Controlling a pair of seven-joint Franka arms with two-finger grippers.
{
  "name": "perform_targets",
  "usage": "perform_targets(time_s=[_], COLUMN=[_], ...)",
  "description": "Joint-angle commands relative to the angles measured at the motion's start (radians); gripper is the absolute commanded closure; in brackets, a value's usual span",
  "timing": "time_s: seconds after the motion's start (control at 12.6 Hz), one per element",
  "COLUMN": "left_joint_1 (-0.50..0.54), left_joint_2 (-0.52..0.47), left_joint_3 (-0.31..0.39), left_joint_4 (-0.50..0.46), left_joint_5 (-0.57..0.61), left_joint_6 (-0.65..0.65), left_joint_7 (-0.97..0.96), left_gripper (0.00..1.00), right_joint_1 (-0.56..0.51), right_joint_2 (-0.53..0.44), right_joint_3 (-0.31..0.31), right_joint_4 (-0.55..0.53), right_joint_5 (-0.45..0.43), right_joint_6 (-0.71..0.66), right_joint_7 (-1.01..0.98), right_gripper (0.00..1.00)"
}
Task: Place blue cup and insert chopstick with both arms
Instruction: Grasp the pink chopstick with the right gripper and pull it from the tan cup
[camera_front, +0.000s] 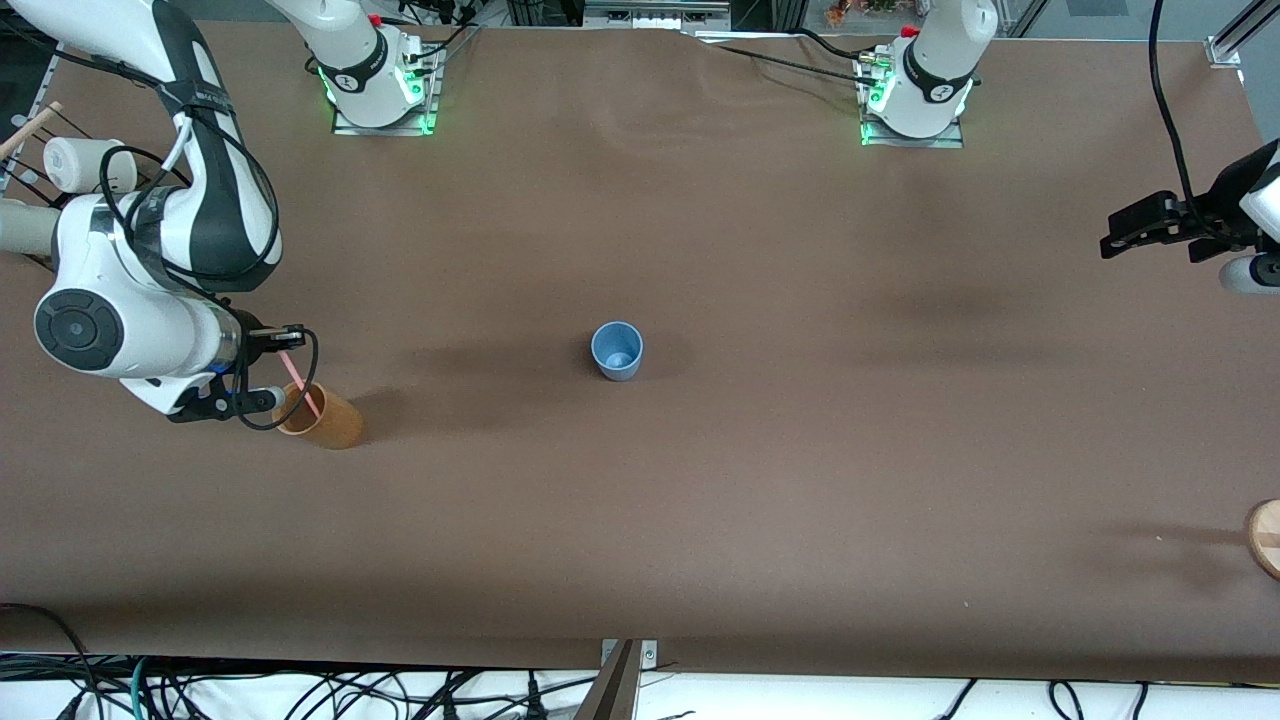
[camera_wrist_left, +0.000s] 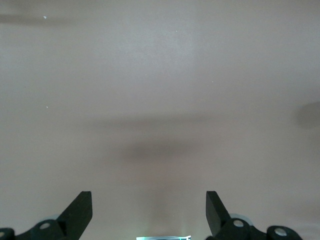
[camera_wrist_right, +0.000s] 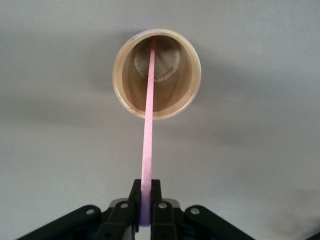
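Brown cup (camera_front: 322, 416): nearest the front camera of the things in play, at about 8 o'clock from the table's middle, toward the right arm's end; it stands upright with the stick's lower end inside it.
Chopstick (camera_front: 300, 385): pink, leaning, its top pinched, its tip resting down in the brown cup (camera_wrist_right: 156, 73) as the right wrist view shows (camera_wrist_right: 148, 135).
Right gripper (camera_front: 272, 350): over the brown cup's rim, fingers closed tight on the stick's upper end (camera_wrist_right: 145, 212).
Blue cup (camera_front: 616, 350): upright and empty at the table's centre, well apart from both grippers, at about 3 o'clock from the brown cup.
Left gripper (camera_front: 1125, 232): waiting at about 2 o'clock, over bare table near the left arm's end, fingers spread wide with nothing between them (camera_wrist_left: 149, 212).
Risk, lift-out: I judge the stick could drag on the brown cup's rim and tip that cup if pulled out slantwise.
Risk, grip: held only by its end, the stick may pivot or slip in transit.
Risk, insertion: the blue cup looks light; a slanted stick pushing its rim could topple it.
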Motion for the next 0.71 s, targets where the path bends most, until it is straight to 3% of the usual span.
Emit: perform_targets(time_s=[0.0, 0.63], left_joint_1=[0.008, 0.003], left_joint_2=[-0.003, -0.002], left_joint_3=[-0.005, -0.006], left_joint_4=[-0.01, -0.011], left_joint_5=[-0.006, -0.008], left_joint_6=[0.011, 0.011], left_joint_7=[0.03, 0.03], left_gripper=[0.0, 0.0], right_joint_1=[-0.001, 0.032], right_joint_2=[0.009, 0.026], right_joint_3=[0.003, 0.007], right_joint_4=[0.08, 0.312], right_joint_5=[0.018, 0.009], right_joint_6=[-0.085, -0.342], right_joint_7=[-0.016, -0.014], right_gripper=[1.0, 1.0])
